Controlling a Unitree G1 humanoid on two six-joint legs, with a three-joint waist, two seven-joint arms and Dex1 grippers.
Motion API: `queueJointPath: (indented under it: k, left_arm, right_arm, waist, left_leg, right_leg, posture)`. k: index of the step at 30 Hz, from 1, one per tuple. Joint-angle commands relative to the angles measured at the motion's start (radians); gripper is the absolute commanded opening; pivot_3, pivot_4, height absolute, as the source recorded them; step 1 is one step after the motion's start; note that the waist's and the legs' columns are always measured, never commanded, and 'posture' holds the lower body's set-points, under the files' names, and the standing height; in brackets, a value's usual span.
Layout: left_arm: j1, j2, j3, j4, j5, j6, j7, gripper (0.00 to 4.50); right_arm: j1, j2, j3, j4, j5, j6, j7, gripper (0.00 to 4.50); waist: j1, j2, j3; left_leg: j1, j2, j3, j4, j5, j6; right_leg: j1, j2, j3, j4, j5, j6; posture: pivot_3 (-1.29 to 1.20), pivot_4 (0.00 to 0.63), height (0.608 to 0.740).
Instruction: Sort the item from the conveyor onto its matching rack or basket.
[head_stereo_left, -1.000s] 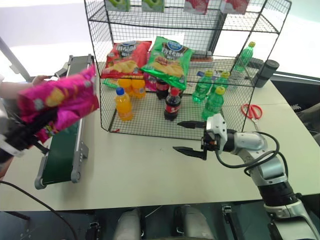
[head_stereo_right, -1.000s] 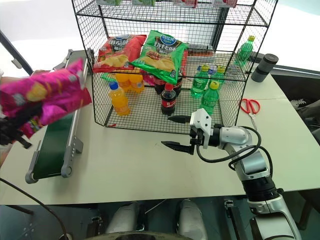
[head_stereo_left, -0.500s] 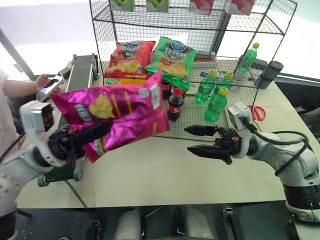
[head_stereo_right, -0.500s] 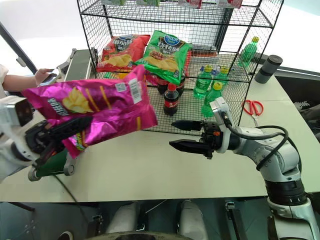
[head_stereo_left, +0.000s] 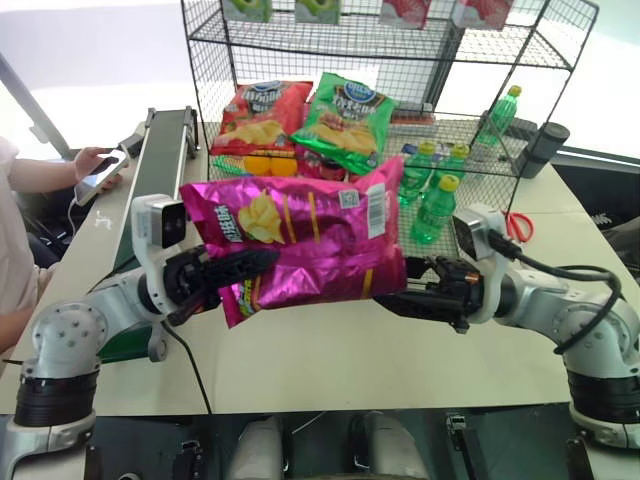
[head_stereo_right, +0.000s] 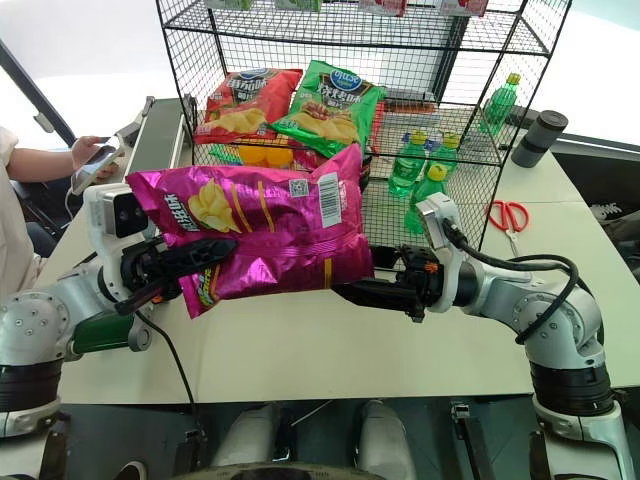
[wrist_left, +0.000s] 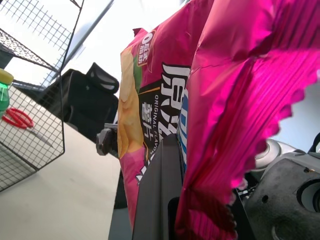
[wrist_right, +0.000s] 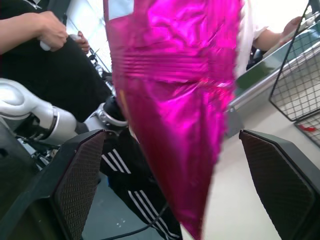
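We now have the pink chip bag (head_stereo_left: 300, 235) off the conveyor (head_stereo_left: 150, 190) and swung across to mid-air at 6 o'clock of the rack (head_stereo_left: 390, 130), left tool (head_stereo_left: 235, 270) clenched on its end. Right tool (wrist_right: 165, 165) sits spread wide, one finger either side of the bag's free end, not gripping. Looks like a handover before racking it.
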Motion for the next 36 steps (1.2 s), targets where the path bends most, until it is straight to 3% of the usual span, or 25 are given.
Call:
queueJointPath:
  k: [1, 2, 5, 12, 13, 14, 16, 22, 25, 32, 36]
  left_arm:
    - [-0.019, -0.019, -0.009, -0.004, 0.044, -0.018, -0.026, 0.01]
    - [-0.02, -0.023, -0.01, -0.005, 0.053, -0.019, -0.028, 0.01]
    - [-0.003, -0.029, -0.019, -0.023, 0.088, -0.024, -0.042, 0.0]
    - [0.011, -0.053, -0.024, -0.016, 0.16, -0.042, -0.013, 0.0]
    - [0.006, -0.06, -0.024, -0.005, 0.19, -0.063, -0.001, 0.0]
    - [0.007, -0.056, -0.026, 0.0, 0.214, -0.073, -0.003, 0.58]
    - [0.02, -0.044, -0.028, -0.004, 0.263, -0.099, -0.026, 1.31]
    - [0.07, -0.036, 0.024, 0.017, 0.351, -0.176, -0.033, 4.48]
    - [0.083, -0.048, 0.029, 0.028, 0.403, -0.234, -0.038, 4.5]
    - [0.021, -0.181, -0.037, 0.043, 0.542, -0.38, 0.03, 4.5]
    - [-0.032, -0.251, -0.093, 0.065, 0.631, -0.455, 0.056, 4.5]
  right_arm:
    - [-0.008, -0.017, 0.009, -0.039, 0.047, 0.038, -0.016, 4.5]
    - [-0.008, -0.018, 0.013, -0.039, 0.05, 0.045, -0.018, 4.5]
    - [-0.016, -0.006, 0.028, -0.026, 0.038, 0.052, -0.037, 3.7]
    - [-0.023, 0.014, 0.049, -0.02, 0.015, 0.03, -0.042, 0.14]
    - [-0.018, 0.009, 0.049, -0.017, -0.011, 0.01, -0.037, 0.07]
    - [-0.016, 0.006, 0.043, -0.011, -0.034, -0.012, -0.036, 0.07]
    - [-0.013, 0.002, 0.025, -0.001, -0.067, -0.045, -0.041, 0.07]
    - [0.134, -0.088, -0.129, -0.07, -0.154, -0.162, -0.029, 0.07]
    - [0.201, -0.114, -0.204, -0.116, -0.206, -0.251, -0.028, 0.07]
    - [0.139, -0.115, -0.427, -0.091, -0.336, -0.519, -0.126, 0.07]
    - [0.069, -0.163, -0.364, 0.048, -0.688, -0.838, -0.174, 0.07]
  waist:
    - [0.0, 0.0, 0.0]
    - [0.001, 0.0, 0.0]
    - [0.002, 0.0, 0.0]
    - [0.002, 0.0, 0.0]
    - [0.002, 0.0, 0.0]
    - [0.003, 0.0, 0.0]
    - [0.002, 0.0, 0.0]
    - [0.005, 0.0, 0.0]
    - [0.005, 0.0, 0.0]
    - [0.004, 0.0, 0.0]
    - [0.003, 0.0, 0.0]
  left_leg:
    - [0.0, 0.0, 0.0, 0.0, 0.0, 0.0]
    - [0.0, 0.0, 0.0, 0.0, 0.0, 0.0]
    - [0.0, 0.0, 0.0, 0.0, 0.0, 0.0]
    - [-0.001, 0.0, 0.0, 0.0, 0.0, 0.0]
    - [-0.001, 0.0, 0.0, 0.0, 0.0, 0.0]
    - [-0.001, 0.0, 0.0, 0.0, 0.0, 0.0]
    - [-0.001, 0.0, 0.0, 0.0, 0.0, 0.0]
    - [-0.001, 0.0, 0.0, 0.0, -0.001, 0.001]
    - [-0.002, 0.0, 0.0, 0.0, -0.001, 0.001]
    - [-0.001, 0.0, 0.0, 0.0, -0.001, 0.001]
    - [-0.001, -0.002, 0.0, 0.0, -0.001, 0.001]
  right_leg:
    - [0.0, 0.0, 0.0, 0.0, 0.0, 0.0]
    - [0.0, 0.0, 0.0, 0.0, 0.0, 0.0]
    - [0.0, 0.0, 0.0, 0.0, 0.0, 0.0]
    - [0.0, 0.0, 0.0, 0.0, 0.0, 0.0]
    - [0.0, 0.0, 0.0, 0.0, 0.0, 0.0]
    - [0.0, 0.0, 0.0, -0.001, 0.0, 0.0]
    - [0.0, 0.0, 0.0, -0.001, 0.0, 0.0]
    - [-0.001, 0.0, 0.0, -0.001, 0.0, 0.0]
    - [-0.001, 0.0, 0.0, -0.002, 0.0, 0.0]
    - [0.0, 0.0, 0.0, -0.002, 0.0, 0.0]
    - [0.0, -0.001, 0.0, -0.002, 0.0, 0.0]
  posture:
    - [0.0, 0.15, 0.74]
    - [0.0, 0.15, 0.74]
    - [0.0, 0.15, 0.74]
    - [0.0, 0.15, 0.74]
    - [0.0, 0.15, 0.74]
    - [0.0, 0.15, 0.74]
    - [0.0, 0.15, 0.74]
    - [0.0, 0.15, 0.74]
    - [0.0, 0.15, 0.74]
    - [0.0, 0.15, 0.74]
    - [0.0, 0.15, 0.74]
